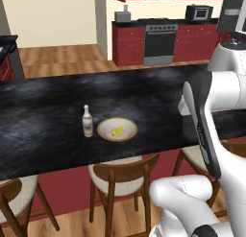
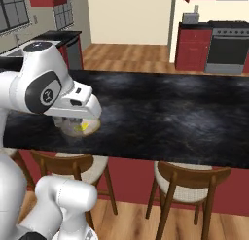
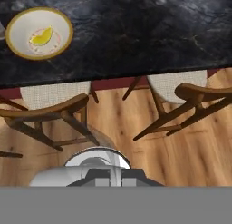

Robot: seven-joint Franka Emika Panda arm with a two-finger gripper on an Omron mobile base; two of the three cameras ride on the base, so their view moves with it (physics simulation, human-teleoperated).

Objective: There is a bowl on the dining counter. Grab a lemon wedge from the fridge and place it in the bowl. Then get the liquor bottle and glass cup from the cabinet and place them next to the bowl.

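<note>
1. I am seeing the claw [image 3: 111,177] at the bottom of the hand view, closed down tight. The glass cup [image 3: 97,157] is sitting right at its tips and looks to be pinched by its wall.
2. The claw and the cup are hanging over the wooden floor [image 3: 136,114], off the near edge of the worktop [image 1: 57,101], above the gap between two chairs [image 3: 50,112].
3. The bowl [image 1: 126,125] is resting on the worktop close to its near edge, and the lemon wedge [image 1: 117,131] is lying inside it.
4. The liquor bottle [image 1: 87,122] is standing upright just beside the bowl, on its left in the left base view, not quite touching it as far as I can tell.
5. In the right base view the robot's white hand is blocking part of the bowl [image 2: 80,128], with the lemon wedge [image 2: 85,127] peeking out under it.
6. In the hand view the bowl [image 3: 22,35] is showing in the upper left corner with the lemon wedge [image 3: 41,37] in its middle.
</note>
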